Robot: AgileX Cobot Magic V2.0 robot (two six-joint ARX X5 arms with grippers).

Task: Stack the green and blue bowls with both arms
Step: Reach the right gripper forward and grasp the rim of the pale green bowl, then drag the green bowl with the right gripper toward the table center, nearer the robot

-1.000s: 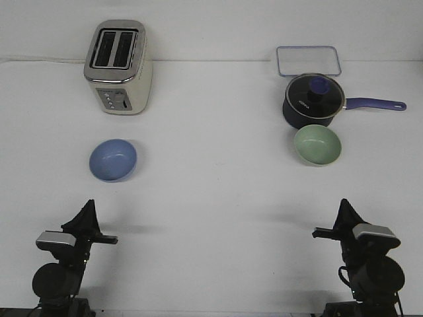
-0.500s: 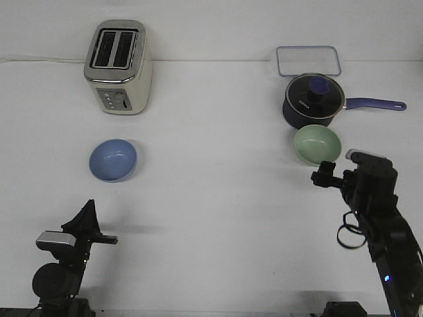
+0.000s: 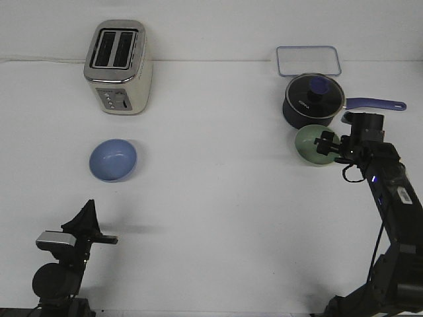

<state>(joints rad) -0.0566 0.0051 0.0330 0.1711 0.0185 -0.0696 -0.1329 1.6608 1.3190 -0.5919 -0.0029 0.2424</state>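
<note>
On the white desk (image 3: pixel 218 198), the green bowl (image 3: pixel 309 146) sits just before the lidded saucepan (image 3: pixel 312 100), right tool (image 3: pixel 326 144) over it, grip unclear. Blue bowl (image 3: pixel 113 159) holds nothing; left tool (image 3: pixel 86 214) unclear.

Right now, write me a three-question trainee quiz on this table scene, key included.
1. True or false: the blue bowl already sits inside the green bowl.
2. Which arm has its gripper at a bowl? A) left arm B) right arm C) neither
3. Fill in: the dark saucepan stands just behind the ____ bowl.

Key
1. False. The bowls lie far apart on the table, blue in front of the toaster, green at the other side.
2. B. The right gripper is at the green bowl's rim; the left gripper is low by its base, away from the blue bowl.
3. green
</note>
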